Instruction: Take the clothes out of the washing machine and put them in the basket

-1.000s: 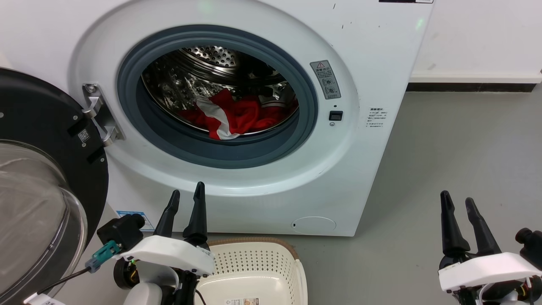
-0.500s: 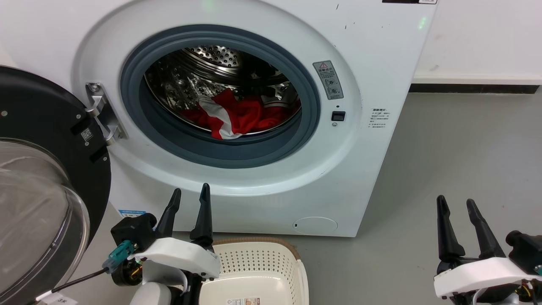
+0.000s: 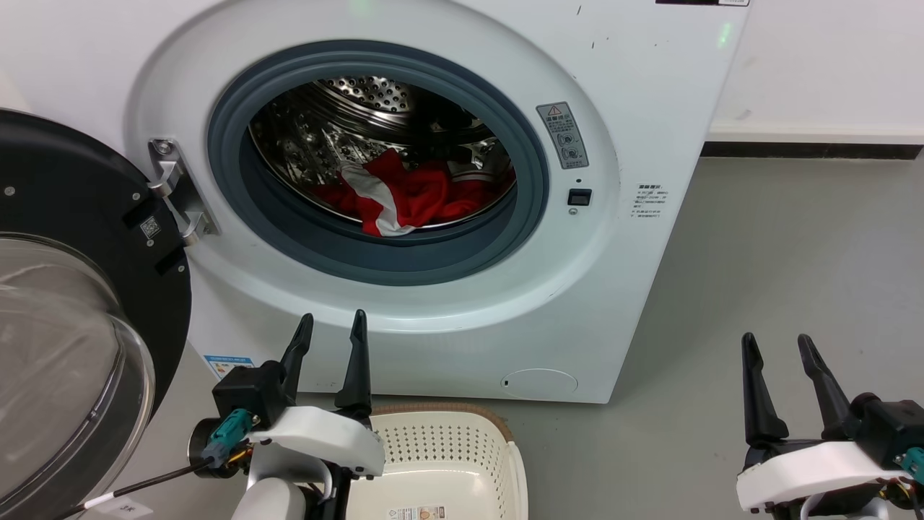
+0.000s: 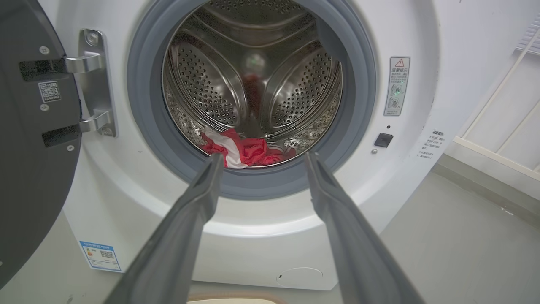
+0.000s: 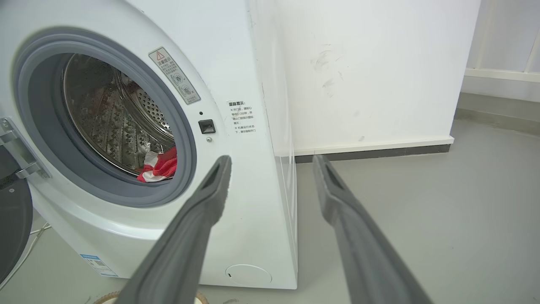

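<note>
Washing machine (image 3: pixel 650 87) on the grey floor (image 3: pixel 779 274), with its round black-rimmed glass door (image 3: pixel 79 209) swung wide on the metal hinge (image 3: pixel 177 195) at the left. Inside the grey rubber ring (image 3: pixel 535 195), at the bottom of the perforated steel drum (image 3: pixel 361 94) and close to its front lip: the clothes (image 3: pixel 404 198), a crumpled red heap with a broad white stripe, well apart from both arms.

On the floor just before the washer's foot, below the opening: the basket (image 3: pixel 440 444), cream with perforated walls and a brown rim, with a label (image 3: pixel 415 513) on its bottom.

Left end effector (image 3: pixel 333 318) at the basket's left rear corner, dark fingers pointing up towards the washer's front. Fingers parted, gripping nothing. From the left wrist, looks between its two spread fingers at the drum opening and the red heap.

Right end effector (image 3: pixel 775 339) well off to the right over the floor, fingers also spread apart and empty. From the right wrist, points past the washer's right front corner towards the white wall (image 5: pixel 371 63).
</note>
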You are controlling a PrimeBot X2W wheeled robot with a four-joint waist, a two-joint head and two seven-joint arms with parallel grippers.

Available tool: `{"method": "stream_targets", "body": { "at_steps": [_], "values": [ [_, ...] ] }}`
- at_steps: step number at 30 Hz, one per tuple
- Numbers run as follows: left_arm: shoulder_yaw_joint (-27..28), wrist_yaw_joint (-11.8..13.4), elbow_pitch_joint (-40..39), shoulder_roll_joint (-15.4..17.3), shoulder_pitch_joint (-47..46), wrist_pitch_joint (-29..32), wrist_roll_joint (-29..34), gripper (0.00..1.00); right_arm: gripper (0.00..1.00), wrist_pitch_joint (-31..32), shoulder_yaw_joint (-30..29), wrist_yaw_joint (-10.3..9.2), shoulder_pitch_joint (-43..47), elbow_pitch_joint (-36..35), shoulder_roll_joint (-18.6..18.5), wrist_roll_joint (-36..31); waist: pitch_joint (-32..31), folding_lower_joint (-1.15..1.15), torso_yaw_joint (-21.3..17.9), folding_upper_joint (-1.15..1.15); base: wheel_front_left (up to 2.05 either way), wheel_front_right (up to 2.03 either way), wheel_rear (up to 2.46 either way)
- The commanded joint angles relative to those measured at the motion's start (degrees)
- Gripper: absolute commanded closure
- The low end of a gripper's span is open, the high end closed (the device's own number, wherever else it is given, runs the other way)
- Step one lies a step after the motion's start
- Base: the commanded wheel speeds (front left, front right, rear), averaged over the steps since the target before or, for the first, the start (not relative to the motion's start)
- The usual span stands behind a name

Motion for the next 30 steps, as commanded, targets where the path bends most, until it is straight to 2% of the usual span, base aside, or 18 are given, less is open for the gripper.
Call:
{"method": "stream_targets", "body": {
  "at_steps": [1,30],
  "values": [
    [-0.22,0.17,-0.13,0.15,-0.99,-0.48,1.33,0.00,0.00,-0.43,-0.14,-0.02,0.21,-0.62,-0.13,-1.45,0.00,0.00,0.05,0.00,0.00,0.00,0.00],
    [-2.13,2.68,0.45,0.17,-1.34,-3.64,12.08,0.00,0.00,-1.96,-0.49,-0.02,1.17,-0.42,-0.12,-12.90,0.29,0.00,0.87,0.00,0.00,0.00,0.00]
  ]
}}
